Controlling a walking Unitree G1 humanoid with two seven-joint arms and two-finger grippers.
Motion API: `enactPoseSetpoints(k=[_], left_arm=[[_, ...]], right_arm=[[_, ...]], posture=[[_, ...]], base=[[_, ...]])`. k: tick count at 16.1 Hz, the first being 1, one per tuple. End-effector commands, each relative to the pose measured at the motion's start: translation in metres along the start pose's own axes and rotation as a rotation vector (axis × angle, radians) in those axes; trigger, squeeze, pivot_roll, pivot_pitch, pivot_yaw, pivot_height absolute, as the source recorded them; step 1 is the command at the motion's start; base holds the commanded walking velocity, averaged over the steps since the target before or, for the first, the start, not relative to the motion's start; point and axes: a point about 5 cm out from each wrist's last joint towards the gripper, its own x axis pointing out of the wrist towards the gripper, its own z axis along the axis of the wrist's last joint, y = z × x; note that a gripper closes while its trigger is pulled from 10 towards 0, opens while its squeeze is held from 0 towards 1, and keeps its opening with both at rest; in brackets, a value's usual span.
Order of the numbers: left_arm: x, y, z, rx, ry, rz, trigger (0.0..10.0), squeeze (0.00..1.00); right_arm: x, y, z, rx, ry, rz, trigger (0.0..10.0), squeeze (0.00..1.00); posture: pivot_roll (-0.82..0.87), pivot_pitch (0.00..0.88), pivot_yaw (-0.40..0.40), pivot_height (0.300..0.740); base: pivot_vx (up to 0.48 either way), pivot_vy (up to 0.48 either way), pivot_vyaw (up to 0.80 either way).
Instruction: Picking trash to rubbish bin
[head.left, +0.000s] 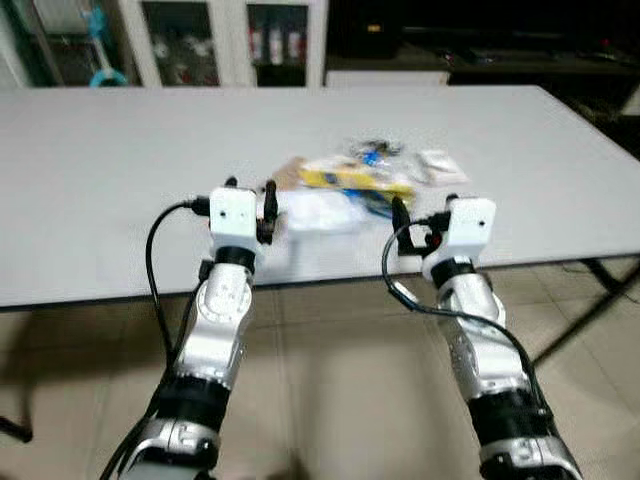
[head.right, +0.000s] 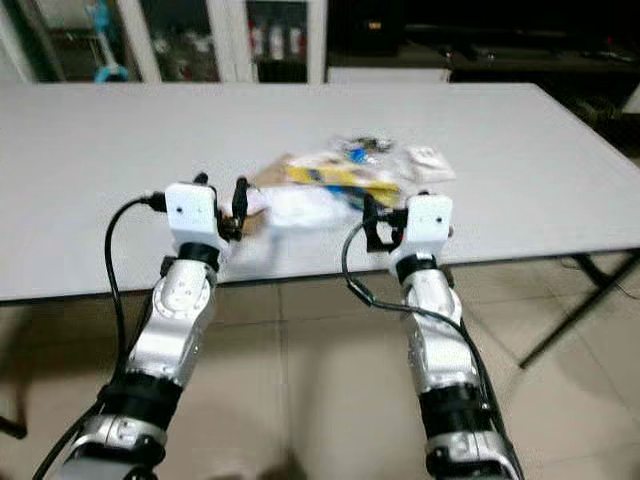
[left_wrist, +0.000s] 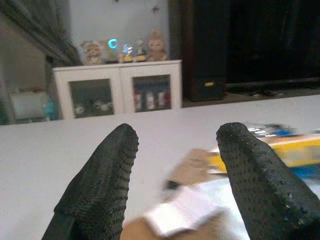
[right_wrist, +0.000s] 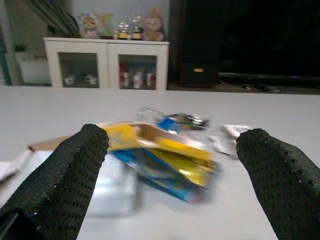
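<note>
A small pile of trash lies on the white table (head.left: 110, 200) near its front edge. It holds a yellow and blue wrapper (head.left: 355, 180), a brown card piece (head.left: 290, 172), a white box (head.left: 320, 212) and crumpled silver wrappers (head.left: 437, 163). My left gripper (head.left: 250, 192) is raised just left of the pile, open, its fingers (left_wrist: 100, 185) apart with the card and white box beyond them. To the right of the pile my right gripper (head.left: 425, 215) stands open wide, the yellow wrapper (right_wrist: 160, 150) lying between and beyond its fingertips (right_wrist: 75, 175). Neither gripper holds anything.
White glass-door cabinets (head.left: 230, 40) stand behind the table, with dark furniture (head.left: 480, 40) beside them. A black table leg (head.left: 590, 300) slants down at the right. Beige floor tiles (head.left: 340, 380) run under the table's front edge.
</note>
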Motion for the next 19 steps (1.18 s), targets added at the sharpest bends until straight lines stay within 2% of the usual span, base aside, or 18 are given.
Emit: enactPoseSetpoints(k=[1,7,11,15,17,18,19], left_arm=[[0.001,0.001,0.001,0.001,-0.003,0.006,10.0,0.0],[0.0,-0.001,0.002,-0.001,-0.012,-0.009,10.0,0.0],[-0.001,-0.004,0.002,0.0,-0.018,-0.033,10.0,0.0],[-0.002,-0.012,0.003,0.0,0.008,-0.198,10.0,0.0],[-0.003,-0.016,0.002,0.03,0.028,-0.306,10.0,0.0],[-0.004,-0.02,-0.002,0.071,0.047,-0.375,10.0,0.0],[-0.004,-0.02,-0.003,0.084,0.054,-0.39,10.0,0.0]], right_arm=[[0.001,0.001,0.003,-0.007,-0.008,0.017,10.0,0.0],[0.001,0.001,0.003,-0.009,-0.008,0.022,10.0,0.0],[0.001,0.002,0.002,-0.008,-0.007,0.023,10.0,0.0],[0.002,0.001,0.003,-0.009,-0.004,0.021,10.0,0.0],[0.002,0.0,0.002,-0.003,0.001,0.006,10.0,0.0],[0.002,-0.001,0.0,-0.006,0.011,-0.009,10.0,0.0],[0.002,-0.003,-0.002,-0.009,0.031,-0.021,10.0,0.0]], posture=[[-0.02,0.043,-0.044,0.74],[-0.02,0.024,-0.041,0.74],[-0.02,0.023,-0.042,0.74],[-0.01,0.036,-0.046,0.74],[-0.01,0.044,-0.045,0.74],[-0.01,0.046,-0.044,0.74],[-0.02,0.05,-0.043,0.74]], base=[[0.48,0.0,0.0],[0.468,0.0,0.0],[0.074,0.0,0.0],[0.0,0.0,0.0],[0.0,0.0,0.0],[0.0,0.0,0.0],[0.0,0.0,0.0]])
